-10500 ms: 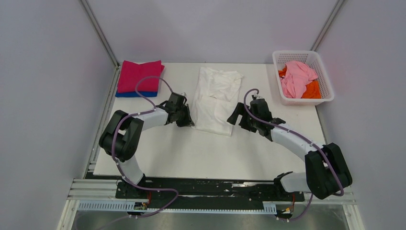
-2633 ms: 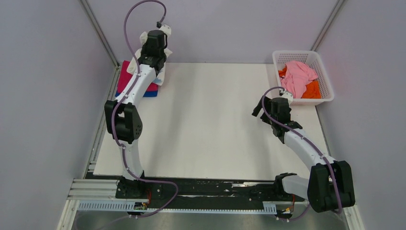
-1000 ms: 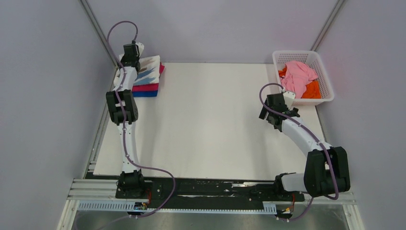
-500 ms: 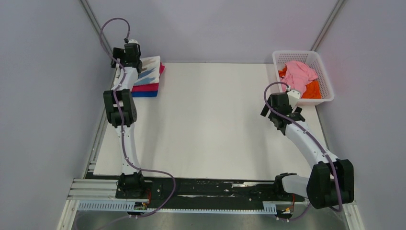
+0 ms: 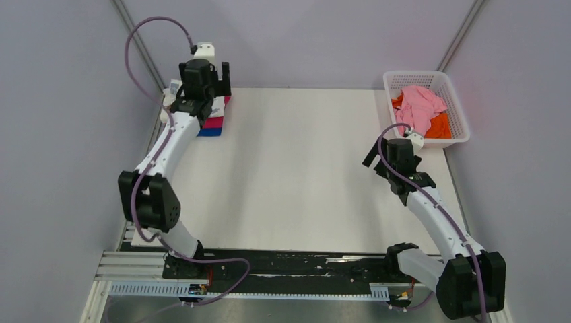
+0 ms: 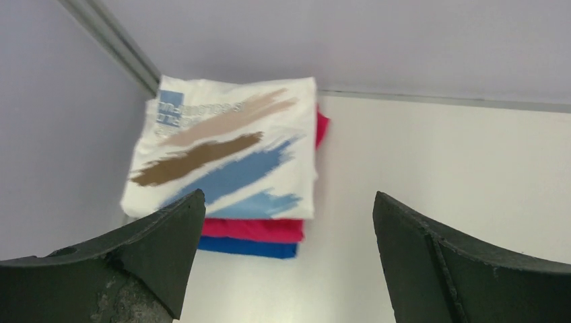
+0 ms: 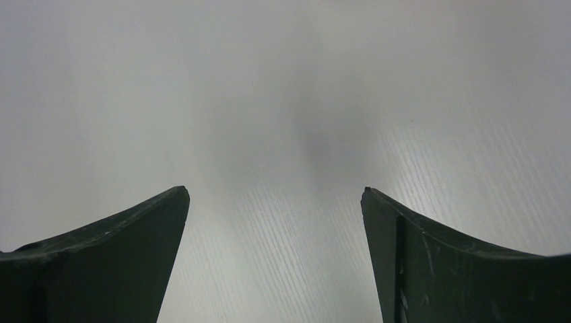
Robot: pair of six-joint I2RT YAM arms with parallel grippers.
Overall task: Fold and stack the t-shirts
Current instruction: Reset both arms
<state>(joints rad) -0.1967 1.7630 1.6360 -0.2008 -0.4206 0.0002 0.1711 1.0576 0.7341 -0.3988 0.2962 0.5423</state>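
- Folded cloth first: the printed white t-shirt [image 6: 225, 158], with brown and blue brush strokes face up, lies on top of a stack in the far left corner of the table [image 5: 296, 182].
- Under it lies the magenta t-shirt [image 6: 252, 230], and under that the blue t-shirt [image 6: 248, 247]; only their near edges peek out.
- The pale pink t-shirt [image 5: 417, 108] and orange t-shirt [image 5: 439, 126] sit crumpled in the white lattice basket [image 5: 392, 83] at the far right corner, pink on top.
- The left gripper [image 6: 286, 198] hangs above the stack, its fingers spread wide with nothing between them. From the top view the wrist hides most of the pile.
- The right gripper [image 7: 273, 192] is likewise spread and empty. It faces bare tabletop just short of the basket's near left corner.
- The table is a white board with a faint grain. Plain grey walls [image 5: 303, 40] close it in on three sides, with a metal frame post [image 5: 138, 47] running up the left corner, and the arms' bases stand on a black rail [image 5: 296, 266] at the near edge.
- Ten seconds back the white shirt lay spread in the middle of the table; it is now folded on the pile.
- Half a second ago the left arm was stretched out straight to the corner. Its elbow has since bent outward and the wrist has lifted and swung right, while the right arm has drawn back slightly from the basket.
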